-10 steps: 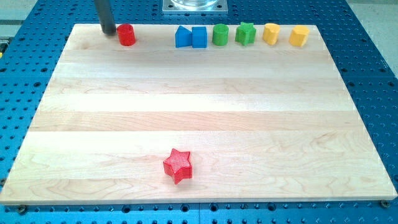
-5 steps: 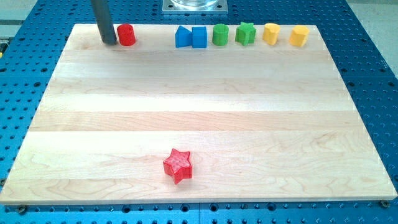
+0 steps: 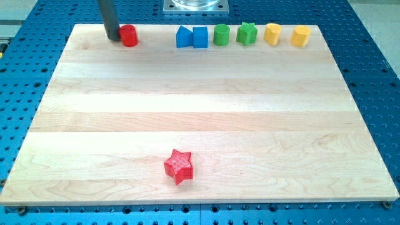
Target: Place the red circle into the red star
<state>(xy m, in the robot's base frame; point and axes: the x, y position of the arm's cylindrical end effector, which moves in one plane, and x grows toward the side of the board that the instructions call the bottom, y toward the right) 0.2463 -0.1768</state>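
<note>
The red circle [image 3: 129,35] stands near the top left of the wooden board [image 3: 200,112]. My tip [image 3: 113,37] is down on the board right against the circle's left side. The red star [image 3: 179,166] lies far away near the view's bottom, a little left of centre. The rod rises out of the view's top.
A row of blocks runs along the board's top edge to the right of the circle: a blue triangle [image 3: 184,37], a blue cube [image 3: 200,37], a green cylinder [image 3: 221,35], a green star [image 3: 247,34], a yellow block [image 3: 272,33] and a yellow hexagon [image 3: 300,36].
My tip dipped toward the view's bottom, then moved right and closed onto the red circle's left side. The circle has shifted slightly right. The other blocks have not moved.
</note>
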